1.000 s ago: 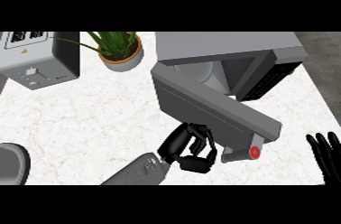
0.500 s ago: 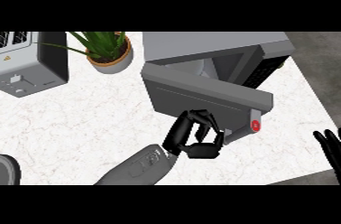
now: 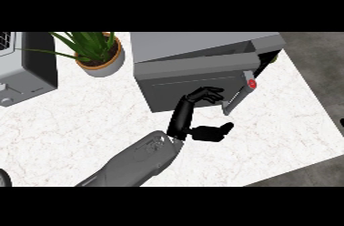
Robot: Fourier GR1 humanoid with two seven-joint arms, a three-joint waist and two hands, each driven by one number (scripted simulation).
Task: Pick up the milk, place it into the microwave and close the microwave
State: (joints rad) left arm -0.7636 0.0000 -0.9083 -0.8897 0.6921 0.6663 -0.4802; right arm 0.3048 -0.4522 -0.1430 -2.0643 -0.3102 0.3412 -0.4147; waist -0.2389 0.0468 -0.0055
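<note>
The grey microwave (image 3: 201,46) stands at the back of the counter. Its door (image 3: 191,79) is almost against the body, with a narrow dark gap left at the right end. A red button (image 3: 251,83) marks the door's handle end. My left hand (image 3: 186,115) is open, its straight fingers (image 3: 205,95) resting on the door's front and its thumb (image 3: 214,131) spread out below. No milk shows anywhere; the inside of the microwave is hidden behind the door. My right hand is out of the picture but for a fingertip at the right edge.
A potted plant (image 3: 99,52) stands left of the microwave, and a grey appliance (image 3: 23,65) sits at the far left. The white marble counter (image 3: 282,129) ends at a slanted edge on the right and at the front right corner.
The door has swung from partly open to almost shut with my left hand following it up. My right hand, seen earlier at the right edge, has left the view but for a fingertip.
</note>
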